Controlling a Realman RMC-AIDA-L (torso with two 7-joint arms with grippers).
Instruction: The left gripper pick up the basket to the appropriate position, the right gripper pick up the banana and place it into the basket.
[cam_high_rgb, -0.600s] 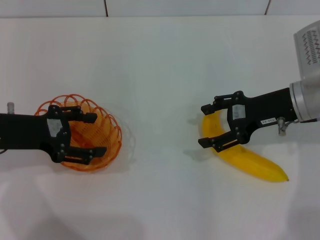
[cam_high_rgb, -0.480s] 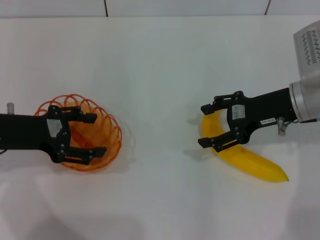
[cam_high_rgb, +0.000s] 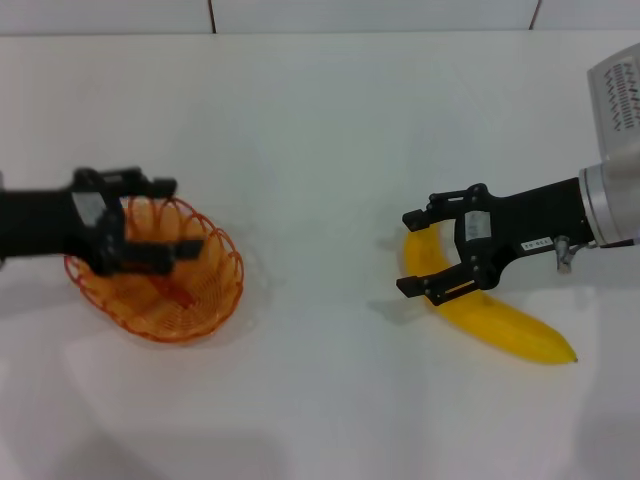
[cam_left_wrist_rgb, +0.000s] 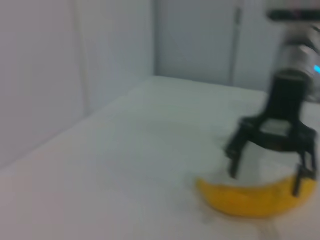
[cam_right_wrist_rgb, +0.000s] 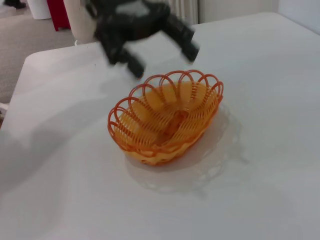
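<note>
The left gripper (cam_high_rgb: 150, 220) hovers over the far rim of the orange wire basket (cam_high_rgb: 205, 295), jaws apart and empty. On the right of the white worktop (cam_high_rgb: 320, 130), the right gripper (cam_high_rgb: 412, 252) straddles the banana (cam_high_rgb: 500, 325), jaws apart.

left gripper (cam_high_rgb: 155, 218) now lifted off the basket (cam_high_rgb: 205, 300), shifted toward 11 o'clock, fingers spread, empty; basket sits partly covered on the table.
</note>
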